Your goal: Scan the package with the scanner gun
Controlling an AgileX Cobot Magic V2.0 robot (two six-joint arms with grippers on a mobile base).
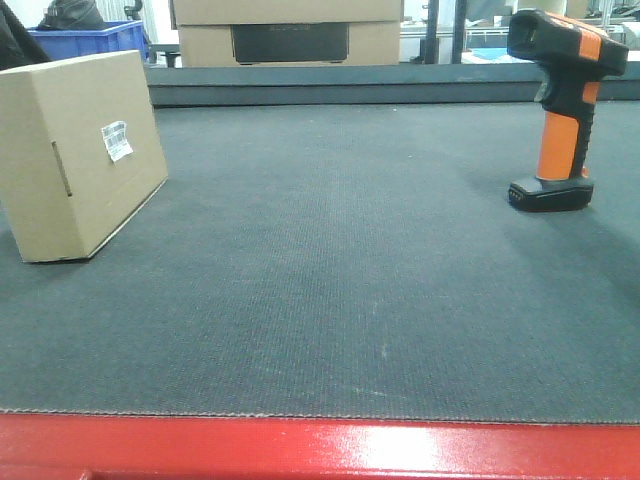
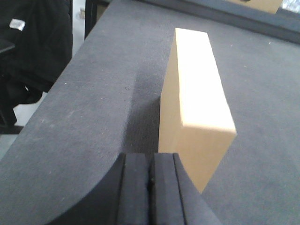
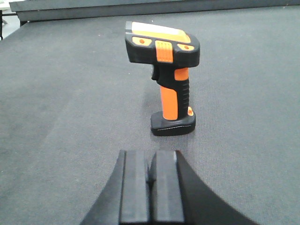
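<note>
The package [image 1: 75, 150], a small tan cardboard box, stands on edge at the left of the dark mat with its white barcode label [image 1: 117, 140] facing right. In the left wrist view the package [image 2: 197, 98] rises just beyond my left gripper [image 2: 151, 161], which is shut and empty. The scanner gun [image 1: 560, 105] stands upright on its black base at the right, its black and orange head pointing left. From the right wrist, the scanner gun [image 3: 166, 79] is a short way ahead of my right gripper [image 3: 152, 159], shut with nothing held.
A larger cardboard box with a dark panel [image 1: 290, 35] sits behind the mat's raised far edge, next to a blue crate [image 1: 95, 40]. A red border [image 1: 320, 448] runs along the near edge. Black fabric [image 2: 33, 51] hangs beyond the mat's left edge.
</note>
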